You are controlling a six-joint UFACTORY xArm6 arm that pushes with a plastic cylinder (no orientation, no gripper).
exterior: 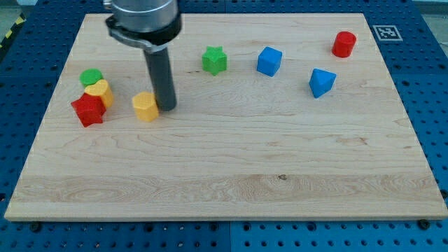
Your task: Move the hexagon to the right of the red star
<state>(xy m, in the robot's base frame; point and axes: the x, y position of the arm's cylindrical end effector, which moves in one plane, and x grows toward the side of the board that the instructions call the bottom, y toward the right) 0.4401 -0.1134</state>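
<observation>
The rod's tip (165, 108) rests on the wooden board (224, 182), touching or just beside the right side of the yellow hexagon (145, 107). The arm ends in this plain rod, so there are no fingers to spread or press together.

The yellow hexagon sits in the left part of the board, to the right of the red star (88, 110), with a strip of bare wood between them. The red star lies near the board's left edge. A second yellow block (100, 92), its shape hard to make out, touches the star's upper right, and a green block (91, 77) of rounded shape sits against that one's top.

Along the top of the board stand a green star (214, 60), a blue block (269, 61) and, a little lower, another blue block (321, 82). A red cylinder (344, 44) stands near the top right corner, close to the right edge.

The whole lower half of the board is bare wood, and so is the middle stretch to the right of the tip.
</observation>
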